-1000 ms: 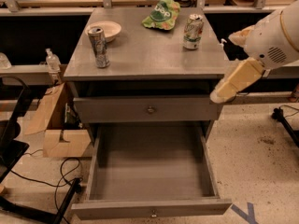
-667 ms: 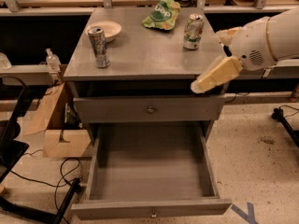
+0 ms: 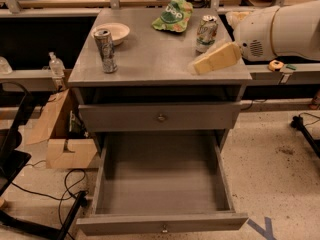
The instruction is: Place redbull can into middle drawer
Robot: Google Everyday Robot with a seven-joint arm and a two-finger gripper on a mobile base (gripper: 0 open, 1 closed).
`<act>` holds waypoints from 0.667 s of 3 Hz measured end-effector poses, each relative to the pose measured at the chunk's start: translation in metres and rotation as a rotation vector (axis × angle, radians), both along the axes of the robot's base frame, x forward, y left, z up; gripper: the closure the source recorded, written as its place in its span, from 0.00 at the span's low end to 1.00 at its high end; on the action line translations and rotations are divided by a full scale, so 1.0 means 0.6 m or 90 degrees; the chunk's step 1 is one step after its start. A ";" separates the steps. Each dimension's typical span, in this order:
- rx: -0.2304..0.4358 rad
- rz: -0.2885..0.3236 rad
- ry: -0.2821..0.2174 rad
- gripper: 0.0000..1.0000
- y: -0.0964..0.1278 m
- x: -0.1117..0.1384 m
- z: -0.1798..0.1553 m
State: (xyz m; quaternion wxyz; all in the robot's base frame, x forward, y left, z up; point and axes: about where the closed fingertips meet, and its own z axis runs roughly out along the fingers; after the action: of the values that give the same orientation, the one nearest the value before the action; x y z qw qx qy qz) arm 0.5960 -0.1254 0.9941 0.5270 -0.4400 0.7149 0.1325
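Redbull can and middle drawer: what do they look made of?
Redbull can: likely thin metal, silver-grey with a faint sheen. Middle drawer: matte grey, painted metal or laminate; unclear which. The gripper, cream and plastic-looking, hovers over the right of the cabinet top.

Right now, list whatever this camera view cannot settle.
Camera view:
- Slim silver redbull can, left on the grey cabinet top: label too small to read.
- Closed grey upper drawer: contents hidden by its front.
- Open grey middle drawer: rear hidden beneath the upper drawer.
- White robot arm: cut off at the right edge; its beige pincer hangs over the top's right front.
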 end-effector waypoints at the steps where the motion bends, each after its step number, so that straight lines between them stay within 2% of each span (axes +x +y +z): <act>1: 0.035 0.013 -0.024 0.00 0.019 0.023 -0.005; 2: 0.135 0.042 -0.076 0.00 0.091 0.126 -0.001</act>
State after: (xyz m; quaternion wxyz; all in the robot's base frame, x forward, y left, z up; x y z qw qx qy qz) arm 0.6717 -0.0707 0.9934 0.6073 -0.4123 0.6496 0.1980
